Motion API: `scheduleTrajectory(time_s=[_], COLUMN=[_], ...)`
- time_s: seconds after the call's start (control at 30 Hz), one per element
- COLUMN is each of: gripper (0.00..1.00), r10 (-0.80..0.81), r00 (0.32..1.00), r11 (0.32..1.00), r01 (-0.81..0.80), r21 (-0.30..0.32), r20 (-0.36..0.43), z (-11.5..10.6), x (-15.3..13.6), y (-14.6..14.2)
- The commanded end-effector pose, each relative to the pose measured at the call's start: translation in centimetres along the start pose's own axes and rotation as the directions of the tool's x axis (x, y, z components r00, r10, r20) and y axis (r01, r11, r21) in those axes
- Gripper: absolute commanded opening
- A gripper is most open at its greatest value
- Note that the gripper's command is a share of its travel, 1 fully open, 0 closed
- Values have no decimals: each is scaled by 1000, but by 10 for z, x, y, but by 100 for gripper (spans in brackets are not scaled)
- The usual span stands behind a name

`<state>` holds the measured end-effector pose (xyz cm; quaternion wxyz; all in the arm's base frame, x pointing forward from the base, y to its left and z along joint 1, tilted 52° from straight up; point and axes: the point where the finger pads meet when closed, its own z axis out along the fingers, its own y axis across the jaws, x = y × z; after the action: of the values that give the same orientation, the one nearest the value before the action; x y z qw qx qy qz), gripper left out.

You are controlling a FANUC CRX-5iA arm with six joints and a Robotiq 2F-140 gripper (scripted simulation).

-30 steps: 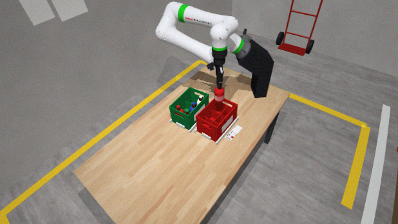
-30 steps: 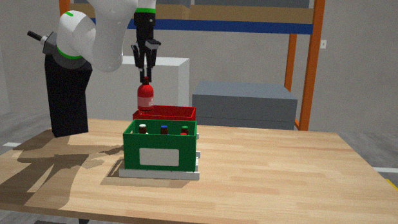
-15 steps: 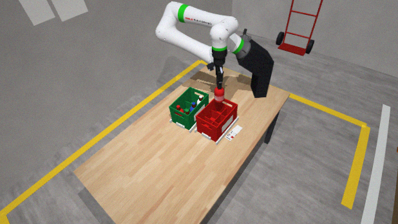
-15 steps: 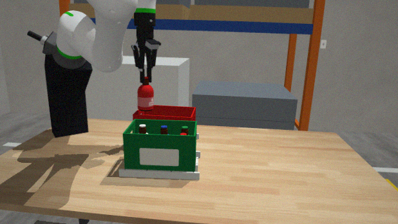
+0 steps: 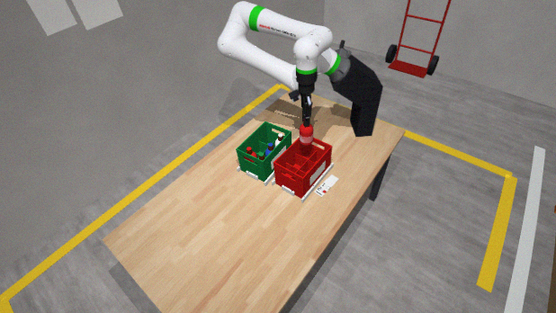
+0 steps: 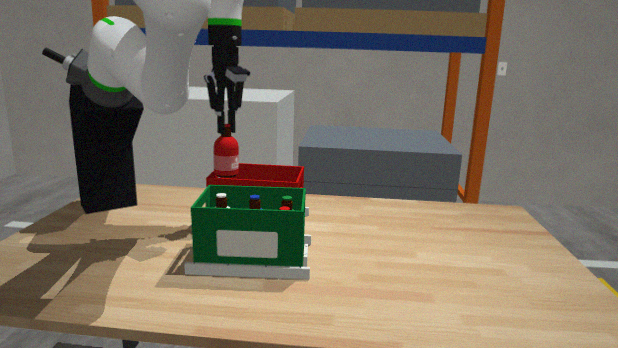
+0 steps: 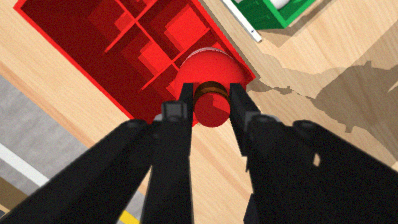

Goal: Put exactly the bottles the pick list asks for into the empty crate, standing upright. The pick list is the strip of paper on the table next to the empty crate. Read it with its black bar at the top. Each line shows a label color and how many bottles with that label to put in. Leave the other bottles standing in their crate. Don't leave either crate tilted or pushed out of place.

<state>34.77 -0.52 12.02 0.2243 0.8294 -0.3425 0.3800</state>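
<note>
We find the black fingers clenched on the capped neck of a glossy red bottle [image 6: 226, 156], upright over the compartmented red crate [image 5: 300, 170] near the wooden desk's [image 5: 216, 234] far corner.

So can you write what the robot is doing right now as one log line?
hand: shut on neck of red plastic bottle | bottle: upright, above corner cell of red crate | green crate: bottles remain
</note>
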Motion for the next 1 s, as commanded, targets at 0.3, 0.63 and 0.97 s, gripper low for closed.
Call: scheduleTrajectory(time_s=[0.3, 0.63, 0.97], gripper=[10, 10, 10], r10=[0, 0, 0], r00=[1000, 1000, 1000], r11=[1000, 1000, 1000], r01=[0, 0, 0], r21=[1, 1, 1], r20=[0, 0, 0], z=[9, 17, 27], x=[0, 0, 0], y=[-1, -1, -1])
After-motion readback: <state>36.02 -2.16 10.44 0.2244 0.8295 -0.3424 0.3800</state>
